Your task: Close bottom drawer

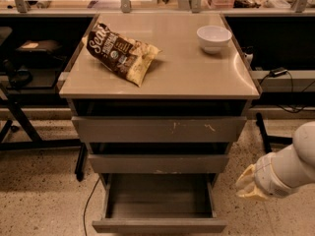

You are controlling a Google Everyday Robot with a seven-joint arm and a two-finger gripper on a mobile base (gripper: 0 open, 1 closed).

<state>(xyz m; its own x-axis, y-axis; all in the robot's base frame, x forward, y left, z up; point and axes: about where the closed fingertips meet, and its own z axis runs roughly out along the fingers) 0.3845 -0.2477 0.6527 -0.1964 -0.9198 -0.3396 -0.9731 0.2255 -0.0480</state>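
The bottom drawer (158,225) of the grey-brown cabinet is pulled far out, its plain thin front near the lower edge of the view and its inside empty. Above it sit the mid-width drawer (157,163) with a pale chip and the widest drawer (158,129) with white scratch marks, both slightly open. My gripper (246,187) hangs at the lower right on a white arm, beside the cabinet and to the right of the open bottom drawer, apart from it.
A chip bag (120,52) and a white bowl (213,37) rest on the cabinet top (187,77). Dark table frames and legs stand at left (19,117) and right. A black cable (88,205) runs down the floor left of the drawer.
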